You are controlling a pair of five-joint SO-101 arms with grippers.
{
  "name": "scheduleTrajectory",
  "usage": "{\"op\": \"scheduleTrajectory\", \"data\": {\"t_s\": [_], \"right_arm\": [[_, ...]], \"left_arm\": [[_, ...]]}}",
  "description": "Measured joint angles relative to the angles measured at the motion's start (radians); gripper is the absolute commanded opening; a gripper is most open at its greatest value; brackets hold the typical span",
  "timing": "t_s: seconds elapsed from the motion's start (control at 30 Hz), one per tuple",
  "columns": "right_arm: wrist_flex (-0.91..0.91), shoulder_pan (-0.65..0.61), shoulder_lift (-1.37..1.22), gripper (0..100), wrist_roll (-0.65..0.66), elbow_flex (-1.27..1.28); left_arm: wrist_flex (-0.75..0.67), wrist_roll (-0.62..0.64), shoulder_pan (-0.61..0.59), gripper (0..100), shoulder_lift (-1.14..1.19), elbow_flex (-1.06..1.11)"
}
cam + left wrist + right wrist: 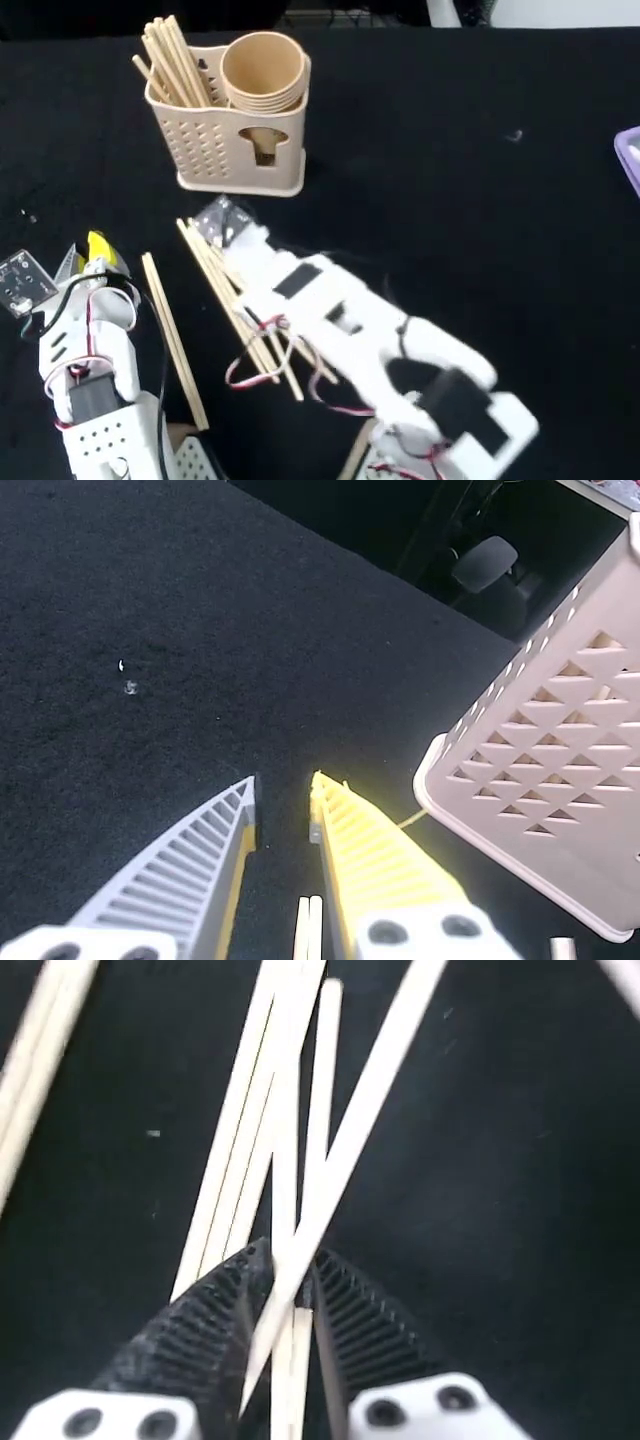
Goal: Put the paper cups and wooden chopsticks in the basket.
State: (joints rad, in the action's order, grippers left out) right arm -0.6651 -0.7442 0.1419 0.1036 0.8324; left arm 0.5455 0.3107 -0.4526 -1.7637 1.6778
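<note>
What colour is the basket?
The basket is cream with small perforations, best seen in the high view.

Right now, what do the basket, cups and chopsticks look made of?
Basket: likely molded plastic, cream, matte; perforated walls. Paper cups: tan matte paper by the thin stacked rims. Chopsticks: pale bare wood, apparently unvarnished; no shine.

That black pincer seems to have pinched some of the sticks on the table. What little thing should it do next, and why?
Probably lift a little, straight up. The right pincer looks shut on a few chopsticks that lie fanned on the black table, so a small rise would show whether they hold before heading to the basket.
</note>
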Motion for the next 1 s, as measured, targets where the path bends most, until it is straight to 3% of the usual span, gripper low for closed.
{"op": "scheduleTrajectory", "data": {"t_s": [0.2, 0.33, 1.0], "right_arm": [[-0.081, 0.000, -0.157, 10.2, -0.002, -0.121], [-0.144, -0.002, -0.183, 0.6, 0.002, -0.175], [-0.137, 0.000, 0.058, 1.8, 0.072, -0.040]], "left_arm": [[0.000, 0.000, 0.000, 10, 0.000, 0.000], [0.000, 0.000, 0.000, 10, 0.000, 0.000], [0.000, 0.000, 0.000, 10, 0.000, 0.000]]}}
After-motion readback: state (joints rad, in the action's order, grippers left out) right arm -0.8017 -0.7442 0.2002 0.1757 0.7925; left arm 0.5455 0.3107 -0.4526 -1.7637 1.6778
